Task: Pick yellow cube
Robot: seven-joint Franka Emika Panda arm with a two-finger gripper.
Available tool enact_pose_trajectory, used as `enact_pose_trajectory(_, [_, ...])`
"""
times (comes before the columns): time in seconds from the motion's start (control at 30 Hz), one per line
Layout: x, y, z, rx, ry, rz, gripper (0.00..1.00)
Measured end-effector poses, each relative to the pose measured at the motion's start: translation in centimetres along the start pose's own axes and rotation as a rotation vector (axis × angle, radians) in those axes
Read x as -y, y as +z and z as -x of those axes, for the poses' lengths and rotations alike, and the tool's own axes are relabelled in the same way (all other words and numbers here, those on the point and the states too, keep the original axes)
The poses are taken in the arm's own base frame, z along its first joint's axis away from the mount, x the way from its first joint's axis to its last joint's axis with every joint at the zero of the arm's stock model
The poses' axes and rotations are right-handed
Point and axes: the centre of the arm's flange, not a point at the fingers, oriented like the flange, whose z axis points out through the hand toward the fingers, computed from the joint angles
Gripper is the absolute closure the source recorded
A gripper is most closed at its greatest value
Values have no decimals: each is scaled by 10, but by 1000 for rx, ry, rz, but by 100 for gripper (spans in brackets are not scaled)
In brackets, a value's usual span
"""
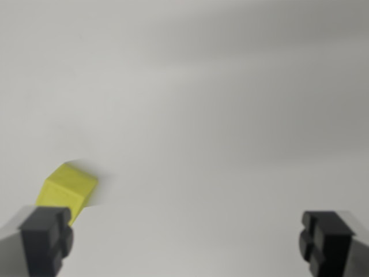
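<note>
A yellow cube (66, 189) lies on a pale grey surface at the wrist view's lower left, slightly blurred. My gripper (187, 239) is open, its two dark fingertips far apart at the bottom corners. The left fingertip (47, 236) overlaps the cube's lower edge in the picture, so the cube sits just beyond that finger and not between the two. The right fingertip (326, 239) stands far from the cube. Nothing is between the fingers.
The plain pale grey surface (219, 115) fills the view, with soft darker shadow bands across the top and right. No other objects show.
</note>
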Motion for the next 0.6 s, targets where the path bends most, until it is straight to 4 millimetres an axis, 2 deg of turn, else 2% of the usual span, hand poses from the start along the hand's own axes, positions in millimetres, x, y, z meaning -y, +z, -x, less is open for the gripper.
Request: enact_pose_trajectory(0.6, [3, 31, 29, -4, 68, 0, 0])
